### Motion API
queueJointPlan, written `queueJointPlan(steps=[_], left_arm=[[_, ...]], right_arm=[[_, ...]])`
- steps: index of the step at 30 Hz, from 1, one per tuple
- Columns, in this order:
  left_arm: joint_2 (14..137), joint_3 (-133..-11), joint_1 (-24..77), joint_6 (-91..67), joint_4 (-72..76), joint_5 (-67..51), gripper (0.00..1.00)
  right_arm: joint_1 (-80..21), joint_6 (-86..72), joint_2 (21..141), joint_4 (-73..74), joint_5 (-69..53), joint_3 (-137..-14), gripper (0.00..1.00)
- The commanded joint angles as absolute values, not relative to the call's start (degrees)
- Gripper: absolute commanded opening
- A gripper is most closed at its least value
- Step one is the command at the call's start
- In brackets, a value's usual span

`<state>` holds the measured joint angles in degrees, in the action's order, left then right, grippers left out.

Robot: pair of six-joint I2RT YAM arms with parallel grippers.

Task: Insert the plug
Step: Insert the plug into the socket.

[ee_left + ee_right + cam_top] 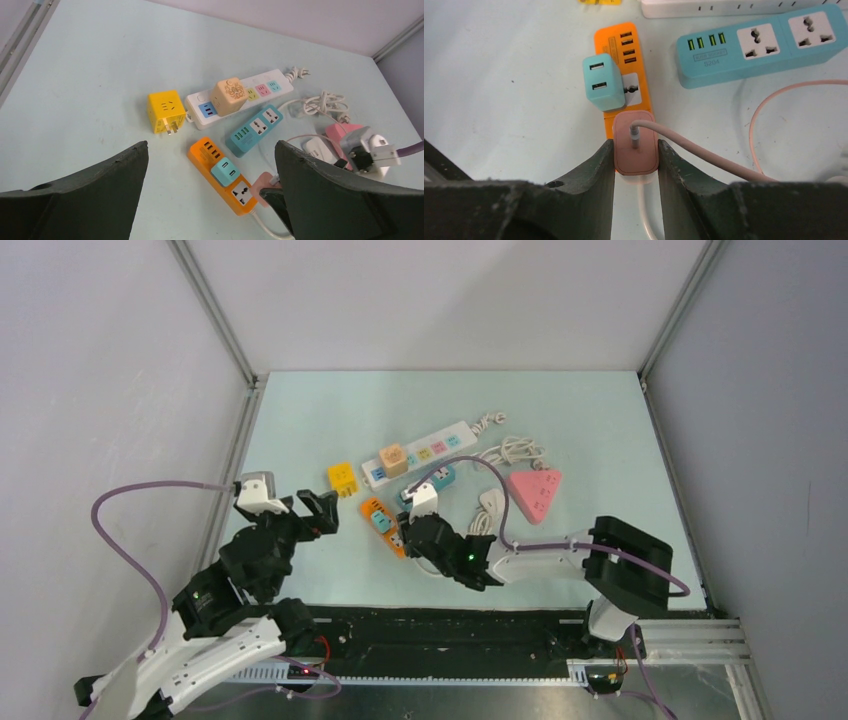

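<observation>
1. The right tool (636,147) is closed to the width of the pink plug (636,143). One finger presses each long side, and the plug's back and cord exit show between them.
2. The left tool (211,150) is wide open with nothing in it, hanging over the desk (499,90) at about 9 o'clock of the power strips in the top view.
3. In the right wrist view the plug sits over the 6 o'clock end of the orange strip (610,45), directly at 12 o'clock from the tool's palm. The teal adapter (603,82) stands at 11 o'clock of the plug, very close and perhaps touching. The blue strip (764,47) lies well apart at 2 o'clock.
4. I cannot see the pins, so I cannot tell how deep they are. In the left wrist view the end socket (240,192) looks uncovered, so I judge the plug is not seated.
5. I expect the plug to be light, rigid plastic with smooth, rounded sides that could slip or twist under a push. The flat flanks where I hold it now look like the best grip.
6. The pink cord (704,152) leaves the plug's back toward 4 o'clock. It looks soft and springy, so it may tug the plug sideways.
7. The orange strip is probably light and lies loose on the desk, so it may slide or tip under an off-centre push. I would press straight down and keep clear of the teal adapter.
</observation>
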<state>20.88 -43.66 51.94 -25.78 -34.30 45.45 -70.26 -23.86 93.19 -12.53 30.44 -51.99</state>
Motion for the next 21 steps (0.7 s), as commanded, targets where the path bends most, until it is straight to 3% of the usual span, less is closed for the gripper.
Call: queueJointPlan(steps=[1,21], left_arm=[[21.13,-43.92,51.68,-27.70,-34.92,47.69,1.00],[20.33,-43.55,51.70,-28.78,-35.62,48.03,1.00]], right_arm=[[-70.75,-25.86,95.65,-18.86,33.97,-51.97,0.00],[-71.30,-26.69,100.58,-24.74,30.47,-52.21,0.00]])
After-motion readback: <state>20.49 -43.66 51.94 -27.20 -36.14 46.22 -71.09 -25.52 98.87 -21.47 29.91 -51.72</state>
